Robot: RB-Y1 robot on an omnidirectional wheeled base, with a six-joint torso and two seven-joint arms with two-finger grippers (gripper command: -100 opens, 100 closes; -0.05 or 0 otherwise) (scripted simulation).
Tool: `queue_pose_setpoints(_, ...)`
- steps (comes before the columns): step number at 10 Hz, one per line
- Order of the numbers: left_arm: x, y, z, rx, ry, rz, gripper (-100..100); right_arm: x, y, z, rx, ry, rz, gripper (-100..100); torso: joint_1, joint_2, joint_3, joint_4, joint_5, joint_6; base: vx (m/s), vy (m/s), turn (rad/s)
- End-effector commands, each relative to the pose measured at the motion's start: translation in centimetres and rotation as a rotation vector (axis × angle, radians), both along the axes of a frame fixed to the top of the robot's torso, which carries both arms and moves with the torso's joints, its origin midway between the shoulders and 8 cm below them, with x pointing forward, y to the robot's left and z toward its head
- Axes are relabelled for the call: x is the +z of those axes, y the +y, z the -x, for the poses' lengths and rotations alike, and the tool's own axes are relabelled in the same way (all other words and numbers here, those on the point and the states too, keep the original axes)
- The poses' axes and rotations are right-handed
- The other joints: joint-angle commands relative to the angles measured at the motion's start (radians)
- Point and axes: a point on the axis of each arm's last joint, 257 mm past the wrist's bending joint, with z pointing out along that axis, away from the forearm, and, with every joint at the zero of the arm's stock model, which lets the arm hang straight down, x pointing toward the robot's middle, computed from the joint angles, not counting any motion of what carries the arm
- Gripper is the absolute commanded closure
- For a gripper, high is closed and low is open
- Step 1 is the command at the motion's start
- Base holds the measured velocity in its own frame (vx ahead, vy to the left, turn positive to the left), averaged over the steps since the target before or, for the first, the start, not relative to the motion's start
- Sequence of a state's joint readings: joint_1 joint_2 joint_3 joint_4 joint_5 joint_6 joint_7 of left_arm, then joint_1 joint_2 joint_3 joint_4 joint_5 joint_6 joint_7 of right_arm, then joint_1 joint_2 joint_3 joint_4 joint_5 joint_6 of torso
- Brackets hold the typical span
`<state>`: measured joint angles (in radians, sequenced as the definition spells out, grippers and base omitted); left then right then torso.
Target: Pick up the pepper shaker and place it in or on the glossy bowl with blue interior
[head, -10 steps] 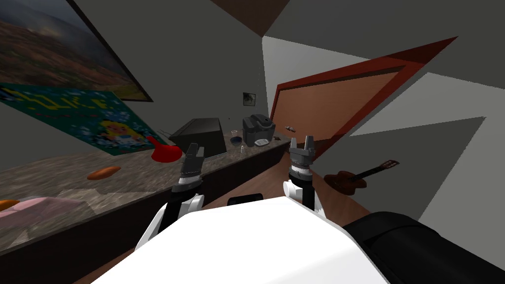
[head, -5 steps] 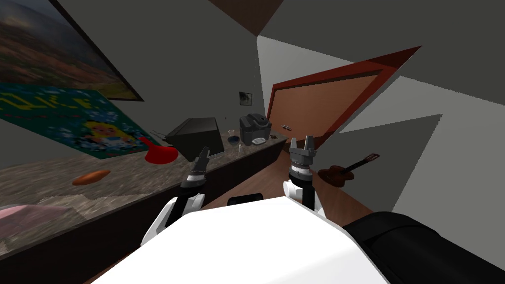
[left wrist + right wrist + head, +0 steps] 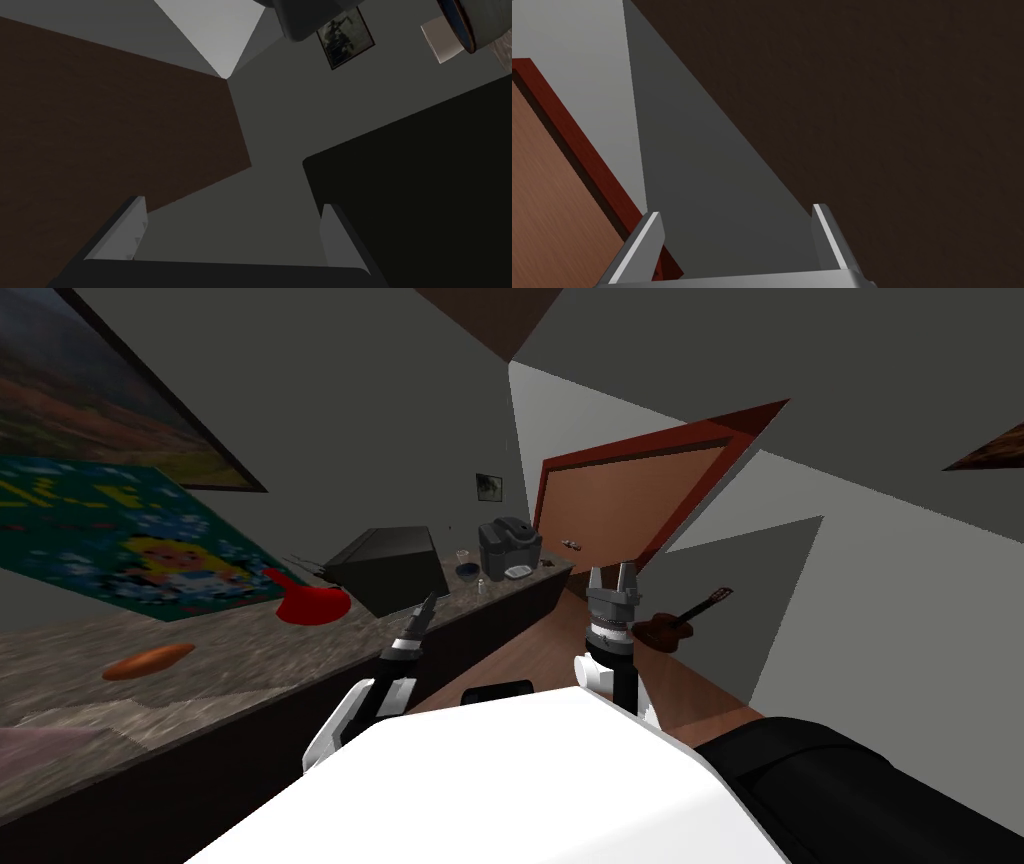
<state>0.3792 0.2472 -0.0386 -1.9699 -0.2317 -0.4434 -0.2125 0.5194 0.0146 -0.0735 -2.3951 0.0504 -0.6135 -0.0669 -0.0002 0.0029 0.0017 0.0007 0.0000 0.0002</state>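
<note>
- Sitting on the counter [image 3: 200,678] just beside the blue-lined bowl [image 3: 466,572]: pepper shaker [image 3: 481,586], far ahead.
- Left gripper [image 3: 427,606] and right gripper [image 3: 612,571] are gaping wide, holding nothing.
- Shaker is looking light, rigid, tippy; pinch mid-body.

No legible lettering, poster [image 3: 130,550] included.

Forward-tilted left gripper [image 3: 427,604] seen edge-on, fingers spread apart, upright right gripper [image 3: 612,574], fingers spread apart
</note>
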Motion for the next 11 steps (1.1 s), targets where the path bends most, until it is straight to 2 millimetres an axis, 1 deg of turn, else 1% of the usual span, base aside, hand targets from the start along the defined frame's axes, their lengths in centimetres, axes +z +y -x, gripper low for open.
queue_pose_setpoints(1,-1.8,0.3,-0.9,0.010,0.040,-0.063,-100,0.0,0.0,0.0,0.000,0.000,0.000,0,0.000,0.000,0.000,0.000,0.000,0.000,-0.036,-0.022,-0.145)
queue_pose_setpoints(3,-4.2,0.7,-1.9,0.020,0.084,-0.142,-100,0.0,0.0,0.0,0.000,0.000,0.000,0,0.000,-0.001,-0.001,0.000,0.000,0.000,-0.020,-0.006,-0.111)
queue_pose_setpoints(4,-5.0,0.7,-2.4,0.022,0.097,-0.182,-100,0.0,0.0,0.0,0.000,0.000,0.000,0,0.001,-0.002,-0.001,0.000,0.000,0.000,0.001,0.005,-0.136)
queue_pose_setpoints(5,-5.4,0.8,-2.4,0.023,0.104,-0.182,-100,0.0,0.0,0.0,0.000,0.000,0.000,0,0.001,-0.003,-0.002,-0.001,0.000,0.000,0.008,0.008,-0.043)
queue_pose_setpoints(6,-6.5,1.1,-2.8,0.026,0.123,-0.224,-100,0.0,0.0,0.0,0.000,0.000,0.000,0,0.001,-0.003,-0.002,-0.001,0.000,-0.001,0.017,0.002,-0.073)
queue_pose_setpoints(9,-9.7,1.7,-3.9,0.027,0.171,-0.350,-100,0.0,0.0,0.0,0.000,0.000,0.000,0,0.002,-0.006,-0.004,-0.001,0.000,0.000,0.046,0.009,-0.140)
queue_pose_setpoints(11,-11.6,2.1,-4.4,0.021,0.195,-0.433,-100,0.0,0.0,0.0,0.000,0.000,0.000,0,0.002,-0.008,-0.004,-0.002,0.000,-0.001,0.086,0.011,-0.130)
